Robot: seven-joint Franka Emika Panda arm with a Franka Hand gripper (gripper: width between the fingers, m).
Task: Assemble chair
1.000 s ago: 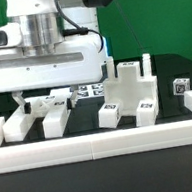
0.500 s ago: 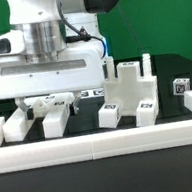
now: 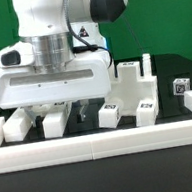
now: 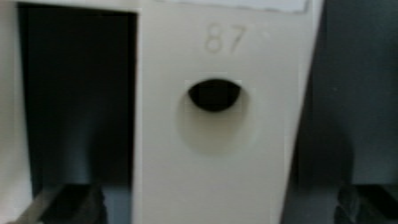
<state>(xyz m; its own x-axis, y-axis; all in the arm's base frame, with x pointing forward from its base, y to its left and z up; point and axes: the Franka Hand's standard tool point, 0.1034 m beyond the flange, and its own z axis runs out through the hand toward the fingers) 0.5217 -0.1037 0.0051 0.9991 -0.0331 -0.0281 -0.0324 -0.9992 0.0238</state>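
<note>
The chair is in loose white pieces on the black table [image 3: 90,131], and I can see none of them joined. The slab [image 4: 222,150] right under my wrist camera is flat and white. It has one round dark hole [image 4: 214,95] in its middle and faint embossed digits near the hole that I can't read for certain. My gripper [image 4: 210,205] is spread wide, with one dark fingertip [image 4: 80,203] on either side of that slab, and it has hold of nothing. The picture is blurred there, but I can tell that the fingers don't touch the slab's edges.

In the exterior view, my gripper [image 3: 60,108] hangs low over that view's left half of the table, with its fingers down among the pieces. A short arm of a white piece with a tag on top sits between them, and it is probably the slab my wrist camera sees. Just beside it, toward the exterior view's left, lies the other arm of the same piece. Toward the exterior view's right stands a small tagged block [image 3: 110,115], with a larger stepped piece [image 3: 138,89] with upright posts close against it. Well apart at the far right is a little tagged cube [image 3: 180,86]. A low white border rail [image 3: 102,144] encloses all of this at the front and sides, and a green backdrop [image 3: 163,22] stands behind.
</note>
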